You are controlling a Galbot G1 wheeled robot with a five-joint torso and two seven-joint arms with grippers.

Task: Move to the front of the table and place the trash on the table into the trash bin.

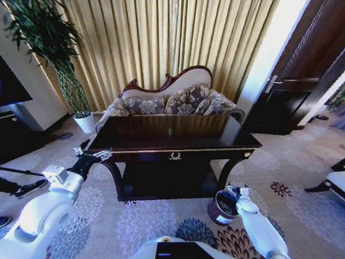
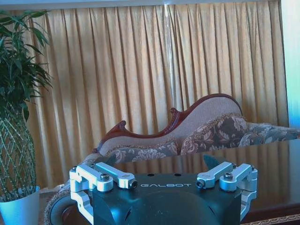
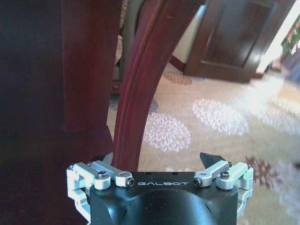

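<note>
Facing the dark glossy table (image 1: pixel 178 137) head-on, gold emblem on its front rail, lower shelf beneath, top surface bare and reflective with no bottle or paper wad to be made out on it. Behind it, a carved floral sofa (image 1: pixel 172 100) against gold curtains (image 1: pixel 161 38), and a potted plant (image 1: pixel 64 70) in a white pot off the table's left end. Left gripper (image 1: pixel 98 156) raised at the table's front left corner, about level with the tabletop edge, fingers spread apart and holding nothing; from the left wrist view, spread fingertips (image 2: pixel 213 161) seen against the polished top, sofa beyond. Right gripper (image 1: pixel 238 190) low on the right, just above the rim of the trash bin (image 1: pixel 222 208), which stands on the patterned carpet (image 1: pixel 140 221) beside the table's front right leg (image 3: pixel 140 93); jaws open and empty, the curved leg close ahead in the right wrist view. Dark wooden door (image 1: pixel 302 70) further right.
</note>
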